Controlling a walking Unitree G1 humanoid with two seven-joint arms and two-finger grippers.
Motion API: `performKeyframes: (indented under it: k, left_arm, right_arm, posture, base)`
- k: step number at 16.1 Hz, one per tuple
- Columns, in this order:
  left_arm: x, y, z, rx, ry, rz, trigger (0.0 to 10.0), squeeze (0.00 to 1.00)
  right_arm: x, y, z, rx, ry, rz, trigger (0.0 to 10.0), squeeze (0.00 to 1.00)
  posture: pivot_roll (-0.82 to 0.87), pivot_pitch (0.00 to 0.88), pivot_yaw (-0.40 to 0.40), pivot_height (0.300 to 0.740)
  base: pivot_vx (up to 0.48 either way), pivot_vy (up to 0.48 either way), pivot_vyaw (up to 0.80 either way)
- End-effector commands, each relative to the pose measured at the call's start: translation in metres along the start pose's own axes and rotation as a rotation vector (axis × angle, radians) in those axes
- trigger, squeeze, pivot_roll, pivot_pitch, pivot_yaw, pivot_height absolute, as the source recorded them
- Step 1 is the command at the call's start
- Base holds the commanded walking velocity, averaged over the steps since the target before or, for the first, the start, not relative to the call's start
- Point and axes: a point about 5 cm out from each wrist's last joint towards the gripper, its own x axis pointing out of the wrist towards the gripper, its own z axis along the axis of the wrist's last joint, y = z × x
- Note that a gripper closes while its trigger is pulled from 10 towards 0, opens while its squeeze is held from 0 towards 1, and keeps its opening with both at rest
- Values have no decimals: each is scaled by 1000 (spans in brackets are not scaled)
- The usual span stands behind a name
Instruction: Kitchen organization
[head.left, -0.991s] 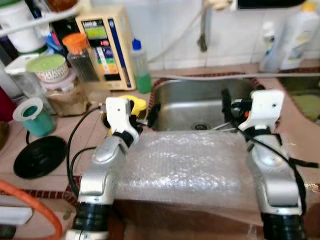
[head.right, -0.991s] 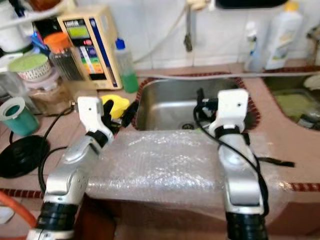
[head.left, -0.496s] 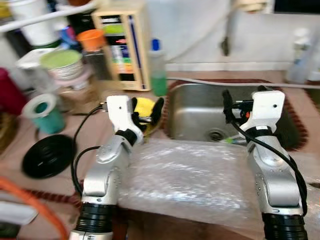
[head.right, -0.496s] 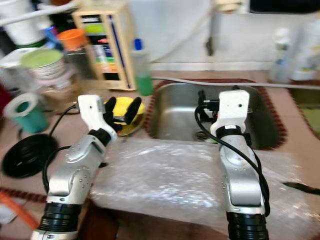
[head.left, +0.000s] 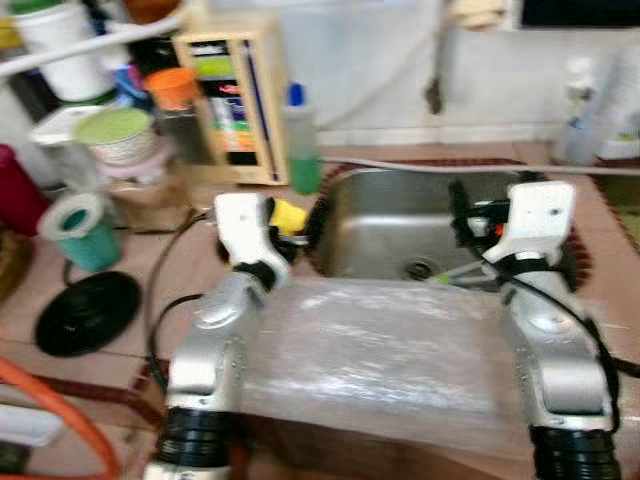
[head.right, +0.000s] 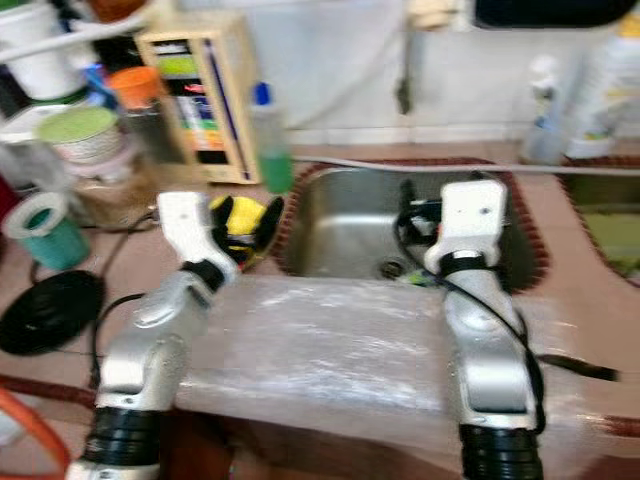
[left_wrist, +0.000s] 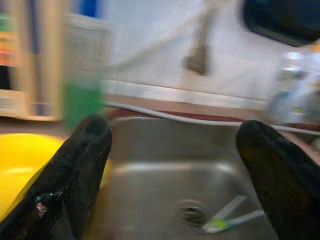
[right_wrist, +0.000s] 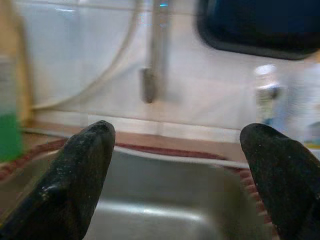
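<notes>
Both hands are spread and grasp nothing: the left hand (head.left: 292, 222) hovers over a yellow bowl (head.left: 288, 213) beside the sink (head.left: 385, 215), the right hand (head.left: 462, 215) above the basin. Bubble wrap (head.left: 380, 345) lies across the surface's (head.left: 175, 265) front edge.

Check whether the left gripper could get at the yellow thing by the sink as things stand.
Probably yes. The left gripper hangs open right over the yellow thing beside the sink, with nothing between them.

**A lived-in home kitchen**

A steel sink (head.left: 400, 215) is set into a tiled counter (head.left: 130, 275) below a white tiled wall (head.left: 370, 60). A green dish-soap bottle (head.left: 303, 140), stacked food containers (head.left: 120, 140) and cleaning bottles (head.left: 590, 100) crowd the counter.
</notes>
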Motion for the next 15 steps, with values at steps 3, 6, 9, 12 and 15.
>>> performKeyframes:
  k: [3,6,9,12,15]
  left_arm:
    - [-3,9,4,8,-13,32,10000,0]
    - [-3,18,9,35,-33,88,10000,0]
    - [-3,34,12,34,-48,186,10000,0]
    - [0,44,14,24,-48,251,10000,0]
    - [4,56,10,-16,-34,357,10000,0]
  right_arm:
    - [0,8,4,12,-12,42,10000,0]
    - [-7,25,-1,68,25,147,10000,0]
    - [-13,37,-5,116,71,188,10000,0]
    - [-20,50,4,142,40,279,10000,0]
    - [-25,53,9,136,30,317,10000,0]
  posture:
    - [-89,0,109,740]
    - [-86,0,113,740]
    - [-86,0,117,740]
    - [-99,0,120,740]
    - [-130,0,103,740]
  base:
    - [0,-109,0]
    - [0,0,0]
    - [0,0,0]
    - [0,0,0]
    - [0,0,0]
